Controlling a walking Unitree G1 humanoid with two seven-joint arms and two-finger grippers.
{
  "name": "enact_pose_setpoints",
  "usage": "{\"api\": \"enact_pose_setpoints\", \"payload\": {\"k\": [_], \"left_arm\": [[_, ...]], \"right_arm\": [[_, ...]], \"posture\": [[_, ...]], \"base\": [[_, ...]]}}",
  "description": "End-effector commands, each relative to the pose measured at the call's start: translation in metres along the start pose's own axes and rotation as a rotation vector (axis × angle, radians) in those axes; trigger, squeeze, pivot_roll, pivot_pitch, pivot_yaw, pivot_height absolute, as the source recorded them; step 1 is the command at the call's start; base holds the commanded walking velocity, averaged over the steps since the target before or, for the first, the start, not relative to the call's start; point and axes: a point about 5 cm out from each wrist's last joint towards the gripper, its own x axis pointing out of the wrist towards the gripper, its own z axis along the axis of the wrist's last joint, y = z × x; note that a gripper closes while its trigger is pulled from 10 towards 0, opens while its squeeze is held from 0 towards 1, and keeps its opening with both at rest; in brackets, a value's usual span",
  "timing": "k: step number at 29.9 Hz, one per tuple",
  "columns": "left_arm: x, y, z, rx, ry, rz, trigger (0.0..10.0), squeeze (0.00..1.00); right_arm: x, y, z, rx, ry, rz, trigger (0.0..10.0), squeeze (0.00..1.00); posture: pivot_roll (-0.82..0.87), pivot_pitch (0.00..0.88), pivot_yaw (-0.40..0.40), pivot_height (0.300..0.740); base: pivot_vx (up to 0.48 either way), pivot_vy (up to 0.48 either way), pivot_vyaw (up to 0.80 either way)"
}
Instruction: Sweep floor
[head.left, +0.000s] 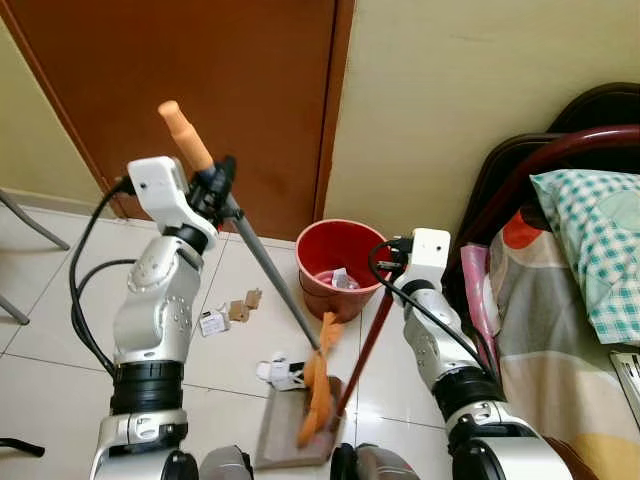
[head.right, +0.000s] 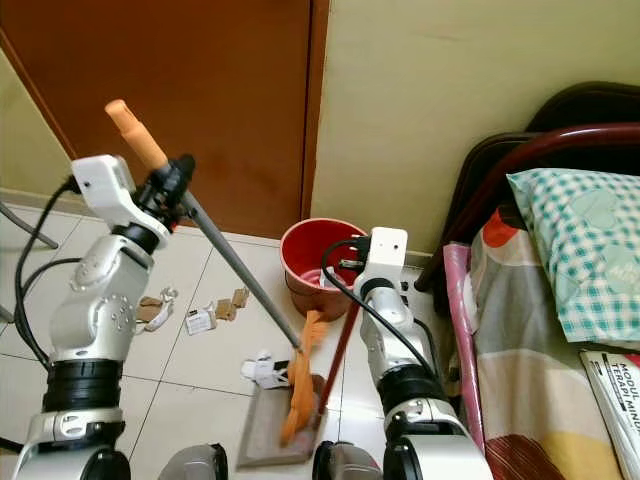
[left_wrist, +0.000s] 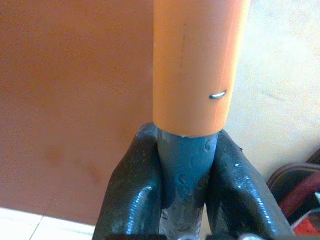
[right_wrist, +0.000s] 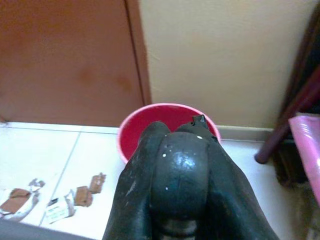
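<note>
Broom (head.left: 262, 262) slants from the left end effector (head.left: 216, 186) down to its orange bristles (head.left: 318, 385), which rest on a flat dustpan (head.left: 290, 432) on the tiled floor (head.left: 245, 335), just before a red bucket (head.left: 340, 264). I judge the grey pole stiff and light, the bristles soft; holding just under the orange grip (left_wrist: 200, 65) gives good leverage. There the left end effector's fingers (left_wrist: 132, 200) are clamped narrowly around the pole. The right end effector (head.left: 392, 262) is closed on a dark red dustpan handle (head.left: 362, 345). Paper and wrapper scraps (head.left: 228, 314) lie unswept beside the dustpan; some litter is already in the bucket.
</note>
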Motion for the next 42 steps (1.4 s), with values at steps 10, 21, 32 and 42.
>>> {"api": "enact_pose_setpoints", "payload": {"k": [10, 21, 32, 42], "left_arm": [[0.001, 0.011, 0.042, 0.192, -0.152, 0.026, 10.0, 0.00], [-0.012, 0.033, 0.046, 0.358, -0.132, 0.059, 10.0, 0.00], [-0.023, 0.017, 0.013, 0.437, -0.036, -0.053, 10.0, 0.00], [-0.028, -0.016, -0.022, 0.294, 0.058, -0.150, 10.0, 0.00]], "right_arm": [[-0.002, -0.008, 0.000, -0.213, 0.021, 0.070, 10.0, 0.00], [-0.011, -0.046, 0.005, -0.211, -0.037, -0.069, 10.0, 0.00], [-0.006, -0.040, 0.014, -0.090, -0.075, -0.144, 10.0, 0.00], [0.001, -0.026, 0.019, -0.068, -0.086, -0.153, 10.0, 0.00]], "posture": [[0.03, 0.095, -0.066, 0.740], [0.02, 0.099, -0.061, 0.740], [0.04, 0.087, -0.063, 0.740], [0.04, 0.083, -0.061, 0.740]], "base": [[0.000, 0.000, 0.00], [0.000, 0.000, 0.00], [0.000, 0.000, 0.00], [0.000, 0.000, 0.00]]}}
